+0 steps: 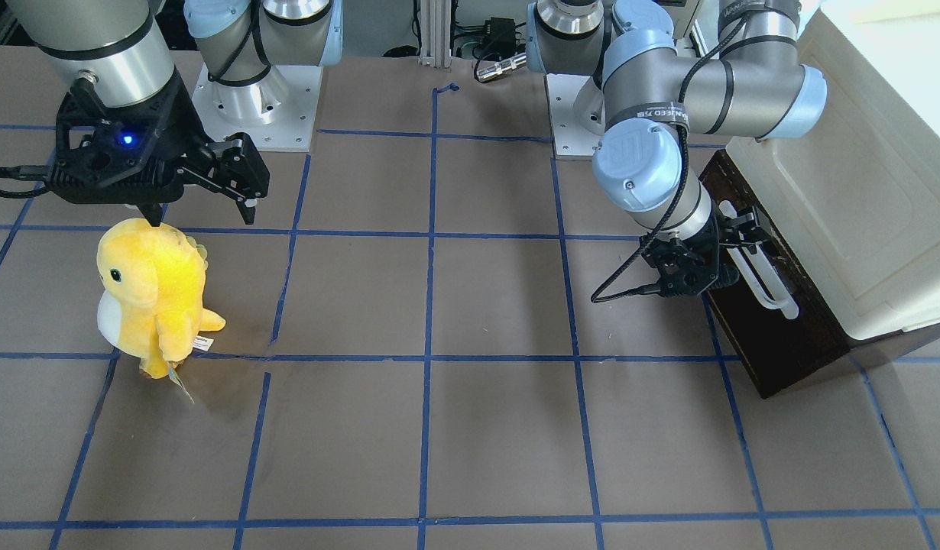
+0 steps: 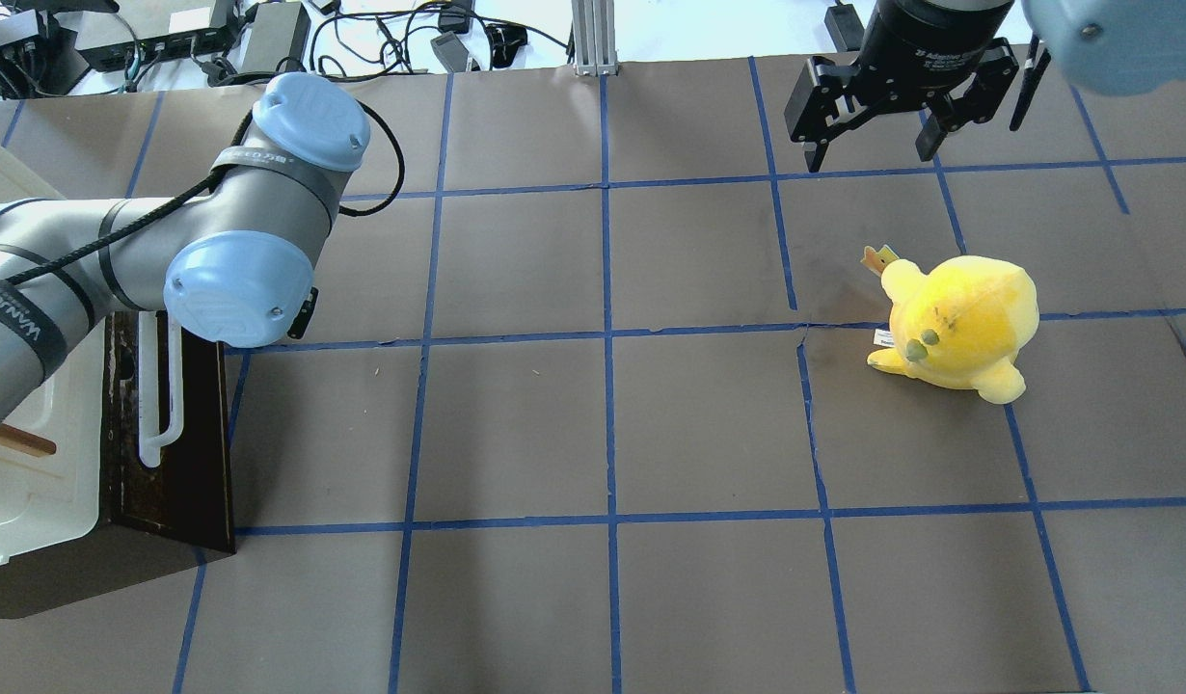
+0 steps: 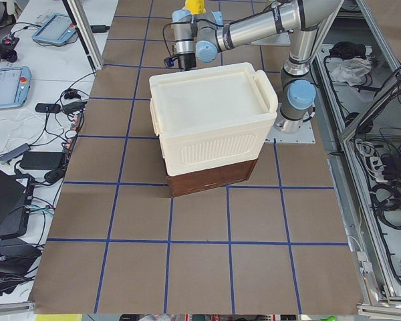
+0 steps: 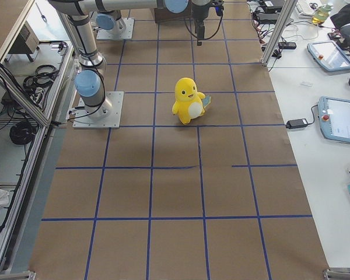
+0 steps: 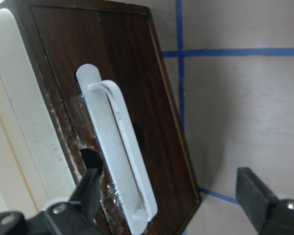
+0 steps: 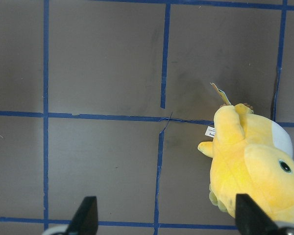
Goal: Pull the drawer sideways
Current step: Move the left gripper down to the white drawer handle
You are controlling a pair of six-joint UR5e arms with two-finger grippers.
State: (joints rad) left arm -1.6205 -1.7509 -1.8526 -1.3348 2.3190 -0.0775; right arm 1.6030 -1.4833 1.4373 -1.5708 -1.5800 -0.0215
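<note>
You have the taped brown table (image 2: 603, 434). The cream cabinet box (image 3: 214, 127) sits at the end on the robot's left. The drawer (image 2: 183, 453) is at its bottom, dark front facing the table's middle. From overhead, the left arm (image 2: 121, 251) hides part of that front. Well apart stands a yellow plush (image 2: 959, 323), with the right gripper (image 2: 870, 159) hanging released nearby. The left gripper (image 5: 169, 176) is spread wide just short of the white bar handle (image 5: 115, 152), not clamping it.

Black strap (image 1: 657, 114) on the left arm (image 1: 745, 88) says WANLEED. The right gripper (image 2: 871, 154) body reads "Adaptive", rest too tiny.
</note>
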